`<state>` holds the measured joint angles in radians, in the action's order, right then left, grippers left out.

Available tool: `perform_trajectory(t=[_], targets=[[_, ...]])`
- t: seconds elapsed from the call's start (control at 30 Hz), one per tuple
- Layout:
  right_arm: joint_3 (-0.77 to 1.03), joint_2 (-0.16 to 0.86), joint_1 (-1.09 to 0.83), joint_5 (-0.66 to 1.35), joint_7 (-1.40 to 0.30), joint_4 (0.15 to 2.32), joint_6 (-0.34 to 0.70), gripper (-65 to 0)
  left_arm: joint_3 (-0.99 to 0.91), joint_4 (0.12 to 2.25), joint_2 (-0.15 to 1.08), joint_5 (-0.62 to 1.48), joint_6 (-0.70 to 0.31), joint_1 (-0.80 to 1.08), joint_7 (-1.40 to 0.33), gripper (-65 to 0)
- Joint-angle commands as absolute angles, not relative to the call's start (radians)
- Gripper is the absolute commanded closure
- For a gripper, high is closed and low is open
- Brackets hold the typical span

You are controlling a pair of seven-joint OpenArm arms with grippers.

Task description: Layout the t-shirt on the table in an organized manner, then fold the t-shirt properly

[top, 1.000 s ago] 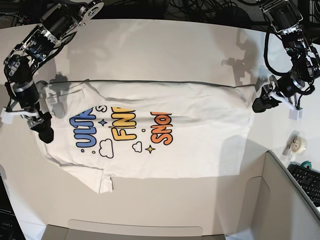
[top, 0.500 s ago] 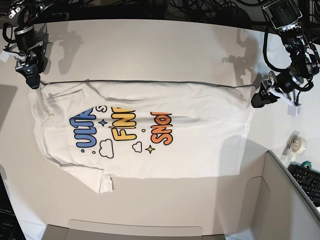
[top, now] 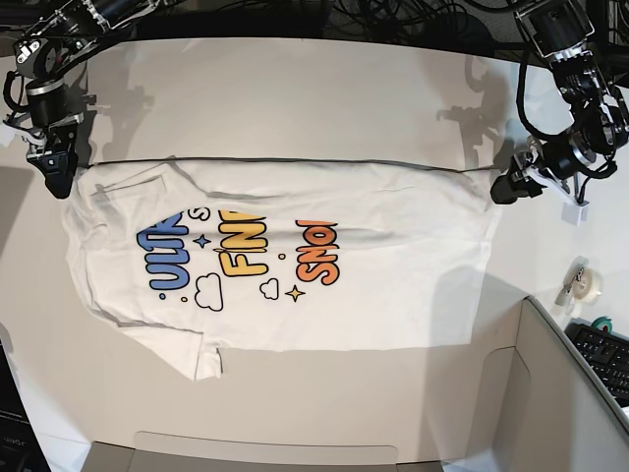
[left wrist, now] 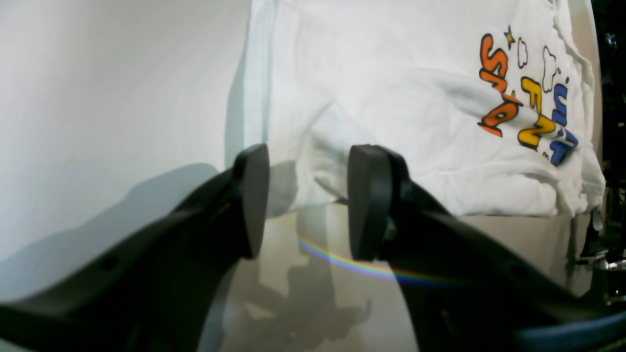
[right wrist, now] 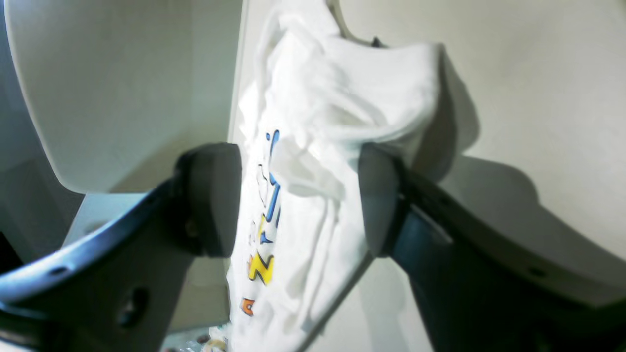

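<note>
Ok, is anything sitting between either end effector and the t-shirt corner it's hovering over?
Nothing visible. The left end effector hangs open right at a corner of the t-shirt, and the right end effector is open at another corner, with only cloth and bare table around them.

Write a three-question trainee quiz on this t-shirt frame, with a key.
1. True or false: the t-shirt hangs lifted off the table.
2. Which is open: A left gripper, B right gripper, C both?
3. Fill in: the orange lettering lies nearer the ___ gripper.

Key: 1 false, it lies flat with one fold along its far edge. 2 C, neither holds cloth. 3 left.
</note>
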<state>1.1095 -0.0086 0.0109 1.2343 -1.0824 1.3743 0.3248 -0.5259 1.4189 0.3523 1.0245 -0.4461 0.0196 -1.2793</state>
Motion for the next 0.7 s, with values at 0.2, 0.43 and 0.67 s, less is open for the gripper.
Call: perform_trajectory(t=[0.2,0.43,0.67], targets=[[1.107,-0.074,-0.053,1.219,-1.055,1.534,0.097,-39.1,-0.533,1.435,0.372,1.044,-0.45,0.008,-1.274,-23.1],[1.109,-0.157,-0.14,1.162,-0.967,1.822,-0.044,-39.1,-0.533,1.435,0.372,1.043,-0.45,0.007,-1.314,-23.1],[1.132,-0.157,-0.079,1.055,-0.938,1.867,-0.097,-39.2,-0.526,1.435,0.372,1.043,-0.45,0.004,-1.323,-23.1]])
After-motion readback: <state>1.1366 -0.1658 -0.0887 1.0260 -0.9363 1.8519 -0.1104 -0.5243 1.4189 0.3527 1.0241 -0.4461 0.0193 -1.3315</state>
